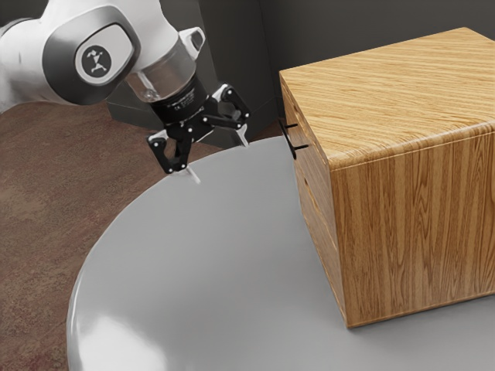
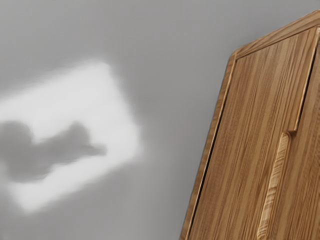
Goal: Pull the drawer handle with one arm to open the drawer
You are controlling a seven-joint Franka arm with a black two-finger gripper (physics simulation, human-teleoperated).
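The pincer (image 1: 219, 158) hangs just above the grey round table (image 1: 201, 263) with its two fingers spread wide apart and nothing between them, which I read as readiness to close round the drawer handle (image 1: 292, 140). That small black handle sticks out of the front of the wooden cabinet (image 1: 402, 170), at about 3 o'clock from the pincer in the exterior view, near but with a clear gap between. The drawer (image 1: 294, 120) it belongs to looks flush with the front, so the pull is not yet begun. The arm (image 1: 85, 58) comes in from 10 o'clock, tilting the hand toward the cabinet. The table is smooth, glossy and bare around the hand, whose shadow (image 2: 45, 150) falls on it. Beyond lie a reddish-brown floor (image 1: 46, 178) and a dark wall (image 1: 232, 39).
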